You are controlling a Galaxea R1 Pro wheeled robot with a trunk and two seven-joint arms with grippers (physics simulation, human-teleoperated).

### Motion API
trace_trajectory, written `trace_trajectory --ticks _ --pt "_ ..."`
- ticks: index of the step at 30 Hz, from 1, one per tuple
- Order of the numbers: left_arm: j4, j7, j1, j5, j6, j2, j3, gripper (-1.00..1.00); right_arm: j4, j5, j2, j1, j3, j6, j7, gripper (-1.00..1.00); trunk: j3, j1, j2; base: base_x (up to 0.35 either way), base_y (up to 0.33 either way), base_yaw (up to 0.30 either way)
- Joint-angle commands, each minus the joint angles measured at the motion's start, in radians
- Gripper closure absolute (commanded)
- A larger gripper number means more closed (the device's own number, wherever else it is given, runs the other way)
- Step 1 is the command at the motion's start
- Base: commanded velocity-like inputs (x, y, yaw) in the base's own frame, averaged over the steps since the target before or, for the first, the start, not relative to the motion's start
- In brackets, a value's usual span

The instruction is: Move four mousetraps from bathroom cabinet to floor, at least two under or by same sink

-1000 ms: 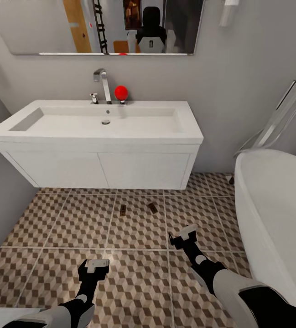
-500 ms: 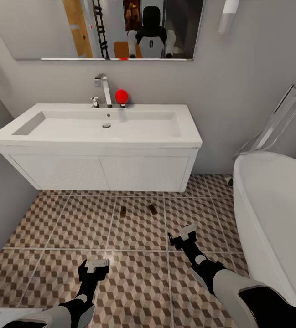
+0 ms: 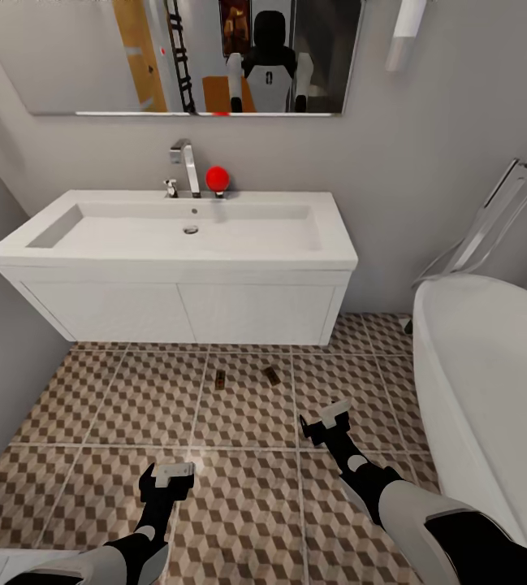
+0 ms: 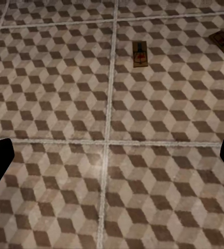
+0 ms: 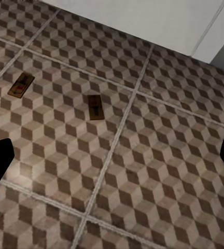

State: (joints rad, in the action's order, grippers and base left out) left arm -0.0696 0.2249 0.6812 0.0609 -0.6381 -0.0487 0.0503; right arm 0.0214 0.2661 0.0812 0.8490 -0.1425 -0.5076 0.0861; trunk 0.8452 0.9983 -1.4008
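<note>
Camera pulling back from sink (image 3: 174,236); two mousetraps (image 3: 220,379) already on floor (image 3: 92,406). Left claw (image 3: 166,475), right claw (image 3: 326,418) apart, empty; two remain

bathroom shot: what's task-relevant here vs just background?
Task-relevant:
- two mousetraps, one and another, flat on the bathroom floor
- bathroom sink just behind them
- left gripper and right gripper, both open, empty

Background:
- bathtub
- mirror
- red ball by the tap
</note>
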Motion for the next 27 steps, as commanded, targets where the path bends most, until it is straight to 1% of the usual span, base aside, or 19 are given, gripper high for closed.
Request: trace_trajectory --ticks 1,12,16,18,19,22,23,27 --pt "-0.004 0.01 0.002 0.007 -0.005 0.0 0.005 -1.0 -0.001 0.004 0.0 0.001 -0.008 -0.002 0.009 -1.0 -0.003 -0.004 0.007 0.0 0.0 0.0" --pt "-0.004 0.009 0.001 0.007 -0.008 0.003 0.005 -1.0 -0.002 0.004 -0.004 -0.004 -0.008 -0.002 0.009 -1.0 -0.037 -0.046 0.084 0.0 0.0 0.0" --pt "-0.004 0.008 -0.009 0.007 -0.009 0.011 0.005 -1.0 -0.002 0.005 -0.007 -0.027 -0.008 -0.003 0.01 -1.0 -0.05 -0.061 0.112 0.0 0.0 0.0" --pt "-0.004 0.007 -0.017 0.007 -0.009 0.016 0.005 -1.0 -0.001 0.005 -0.013 -0.043 -0.007 -0.003 0.011 -1.0 -0.056 -0.069 0.126 0.0 0.0 0.0" --pt "-0.004 0.006 -0.027 0.007 -0.01 0.024 0.005 -1.0 -0.002 0.005 -0.023 -0.058 -0.007 -0.003 0.012 -1.0 -0.059 -0.073 0.133 0.0 0.0 0.0" --pt "-0.004 0.005 -0.044 0.007 -0.01 0.037 0.005 -1.0 -0.002 0.005 -0.041 -0.08 -0.008 -0.004 0.013 -1.0 -0.068 -0.084 0.154 0.0 0.0 0.0" --pt "-0.004 0.004 -0.054 0.007 -0.011 0.045 0.005 -1.0 -0.002 0.005 -0.055 -0.093 -0.008 -0.004 0.013 -1.0 -0.071 -0.088 0.161 0.0 0.0 0.0" --pt "-0.004 0.003 -0.077 0.007 -0.012 0.057 0.005 -1.0 -0.002 -0.004 -0.082 -0.125 -0.007 -0.005 0.013 -1.0 -0.084 -0.104 0.189 0.0 0.0 0.0"
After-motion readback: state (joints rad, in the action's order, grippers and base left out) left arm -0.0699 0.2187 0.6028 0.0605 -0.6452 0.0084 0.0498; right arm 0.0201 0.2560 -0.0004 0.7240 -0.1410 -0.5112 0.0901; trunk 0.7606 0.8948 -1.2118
